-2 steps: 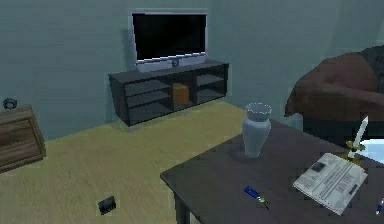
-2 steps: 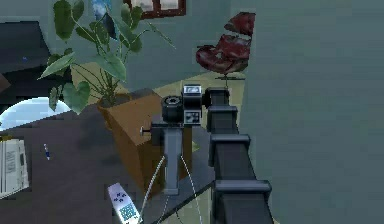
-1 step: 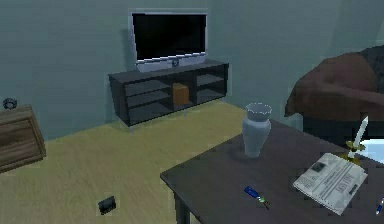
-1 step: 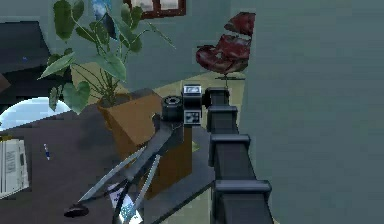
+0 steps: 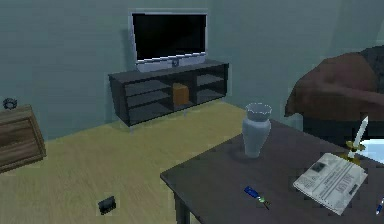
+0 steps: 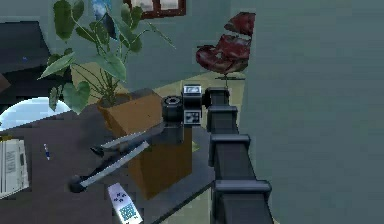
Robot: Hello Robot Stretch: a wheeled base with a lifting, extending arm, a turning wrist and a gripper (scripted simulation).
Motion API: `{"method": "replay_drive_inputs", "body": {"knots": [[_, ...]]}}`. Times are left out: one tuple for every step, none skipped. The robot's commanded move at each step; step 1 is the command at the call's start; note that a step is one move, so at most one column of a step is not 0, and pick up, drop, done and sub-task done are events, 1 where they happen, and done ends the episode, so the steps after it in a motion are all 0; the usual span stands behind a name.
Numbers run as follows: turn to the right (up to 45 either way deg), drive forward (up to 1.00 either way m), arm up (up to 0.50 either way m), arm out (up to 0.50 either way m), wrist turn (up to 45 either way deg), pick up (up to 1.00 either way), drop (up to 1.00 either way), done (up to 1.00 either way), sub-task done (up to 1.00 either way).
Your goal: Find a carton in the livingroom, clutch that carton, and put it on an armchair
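Brown carton (image 6: 160, 170) sitting on the counter (image 6: 50, 132); my tool (image 6: 84, 167) hanging at it, can't tell if gripping anything. I'm working the grasp step. Next: lifting clear, carrying to the far red armchair (image 6: 225, 50).

The arm (image 6: 235, 160) is built of dark square segments (stepped, telescope-like). Two white squares (image 6: 191, 95) with black marks are fixed beside the dark, thin-fingered gripper (image 6: 84, 170).

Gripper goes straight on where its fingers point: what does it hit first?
Likely the dark table, or the newspaper lying on it further along; how high the gripper sits is unclear.
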Motion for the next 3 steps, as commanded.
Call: {"method": "replay_drive_inputs", "body": {"knots": [[0.0, 0.00, 0.00, 0.00, 45.0, 0.00, 0.00, 0.00, 0.00], [0.0, 0.00, -0.30, 0.00, 0.0, 0.00, 0.00, 0.00, 0.00], [0.0, 0.00, 0.00, 0.00, 0.0, 1.00, 0.00, 0.00, 0.00]]}}
